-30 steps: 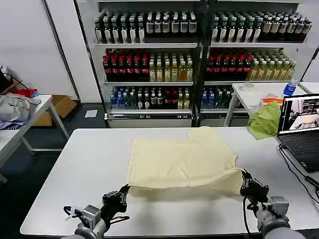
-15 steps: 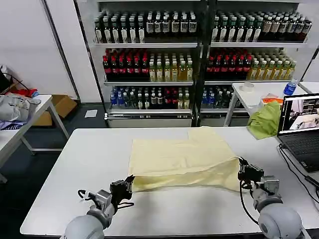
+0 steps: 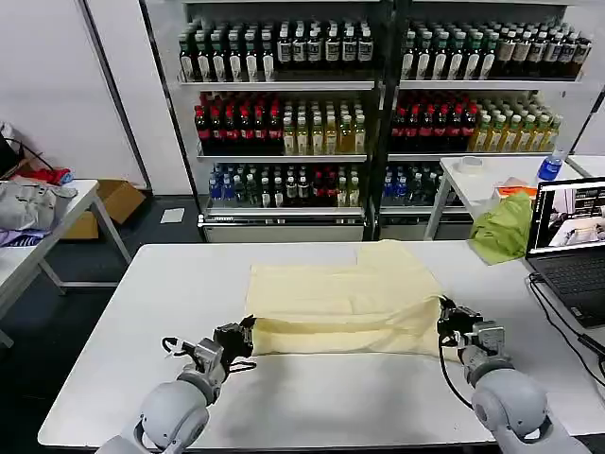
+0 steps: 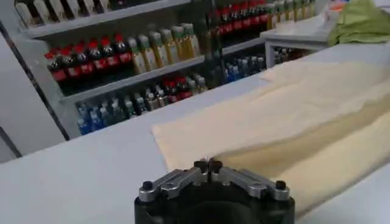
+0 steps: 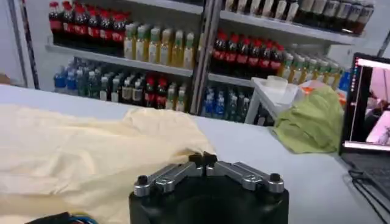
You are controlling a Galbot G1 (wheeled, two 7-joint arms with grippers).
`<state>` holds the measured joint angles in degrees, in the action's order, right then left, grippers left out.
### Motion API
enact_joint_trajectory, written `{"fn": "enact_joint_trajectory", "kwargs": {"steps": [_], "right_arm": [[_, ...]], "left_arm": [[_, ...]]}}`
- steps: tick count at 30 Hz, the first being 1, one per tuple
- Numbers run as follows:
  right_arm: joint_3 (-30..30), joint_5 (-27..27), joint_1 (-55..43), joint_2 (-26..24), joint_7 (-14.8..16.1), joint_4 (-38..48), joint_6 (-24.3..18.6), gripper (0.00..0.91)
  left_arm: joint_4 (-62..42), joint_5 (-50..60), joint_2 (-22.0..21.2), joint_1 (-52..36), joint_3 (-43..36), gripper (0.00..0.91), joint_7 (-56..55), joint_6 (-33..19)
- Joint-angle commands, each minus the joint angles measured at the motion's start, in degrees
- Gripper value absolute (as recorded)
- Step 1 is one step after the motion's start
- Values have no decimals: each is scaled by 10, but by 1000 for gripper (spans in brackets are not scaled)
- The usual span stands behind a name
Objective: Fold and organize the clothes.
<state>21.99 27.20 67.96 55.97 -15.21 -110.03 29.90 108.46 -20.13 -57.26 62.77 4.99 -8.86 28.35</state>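
I've got one T-shirt (image 3: 345, 298) spread across the middle of the white tabletop (image 3: 142, 312), and I'm mid-fold: my left pincer (image 3: 248, 333) is clenched on the near left corner of the hem, my right pincer (image 3: 442, 317) clenched on the near right corner, both lifting that front edge just off the surface. In my left wrist view the fingertips (image 4: 208, 165) meet tight with cream fabric right behind them; the right wrist view reads the same. I judge this is the first fold, bottom hem going toward the collar. Next I need both arms to travel forward together, level, so the edge lands straight. Count: one shirt, two pincers, one green cloth (image 3: 503, 227) on the side table, one laptop (image 3: 569, 241) at my right.
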Motion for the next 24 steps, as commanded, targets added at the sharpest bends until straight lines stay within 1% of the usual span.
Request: {"fn": "enact_joint_trajectory", "kwargs": {"steps": [1, 5, 9, 13, 14, 17, 21, 24], "right_arm": [[-21, -13, -14, 4, 0, 22, 0, 907], [-6, -13, 2, 10, 3, 12, -11, 907], [25, -11, 34, 7, 8, -19, -21, 907], [62, -9, 82, -6, 7, -59, -26, 907], [69, -9, 106, -6, 6, -74, -25, 907], [112, -9, 156, 1, 4, -93, -25, 907], [137, -5, 194, 16, 1, -95, -26, 907], [149, -3, 213, 25, 0, -79, -25, 907]], "left_arm": [[-27, 7, -1, -19, -10, 907, 0, 2], [-15, 7, -2, -8, -5, 907, -2, 2], [1, 4, -3, 13, 5, 907, -5, 2], [24, -2, 0, 49, 18, 907, -5, 2], [28, -3, 0, 63, 22, 907, -6, 2], [31, -9, -1, 81, 28, 907, -11, 2], [23, -21, -7, 92, 36, 907, -25, 5], [15, -27, -10, 93, 37, 907, -30, 9]]}}
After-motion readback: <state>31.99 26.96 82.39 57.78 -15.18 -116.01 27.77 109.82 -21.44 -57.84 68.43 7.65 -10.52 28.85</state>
